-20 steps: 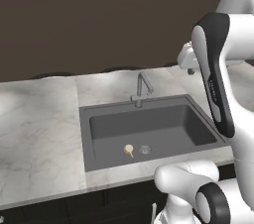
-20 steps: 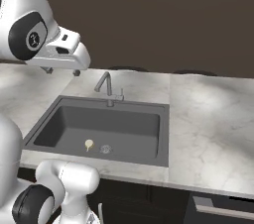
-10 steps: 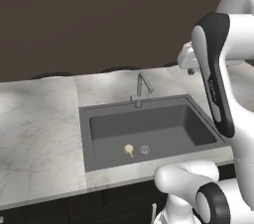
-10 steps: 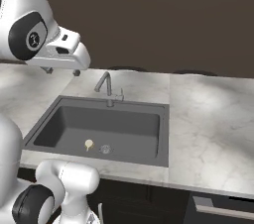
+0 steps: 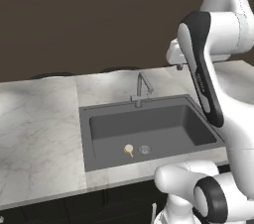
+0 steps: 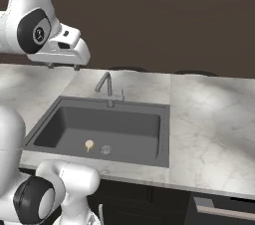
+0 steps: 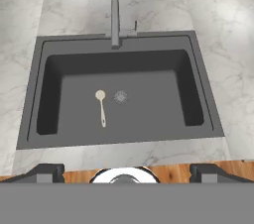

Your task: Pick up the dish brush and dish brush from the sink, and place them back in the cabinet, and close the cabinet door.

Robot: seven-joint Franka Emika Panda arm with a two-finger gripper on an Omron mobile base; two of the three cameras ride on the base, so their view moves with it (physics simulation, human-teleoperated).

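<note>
From the left base view, my white arm with its dark joints rises on the right, and below it the sink (image 5: 149,131) sits recessed in a pale, veined marble counter (image 5: 39,124). The sink is a dark grey rectangular basin, matte and smooth. One slim grey metal faucet (image 5: 142,88) stands at its back rim. On the basin floor I count one dish brush (image 5: 129,149), its round cream head just beside the round drain (image 5: 144,149).

Over to the right base view: my gripper (image 6: 62,64) hangs high above the counter, left of the faucet, well apart from the basin. Same count here, one cream brush by one drain.

Now the hand view, looking straight down. The brush lies flat, a round pale head with a thin cream handle, just left of the drain, not touching it. My two dark fingertips (image 7: 47,172) sit far apart at the bottom, spread wide, holding nothing. A strip of wood-grain floor (image 7: 74,172) shows between them.
</note>
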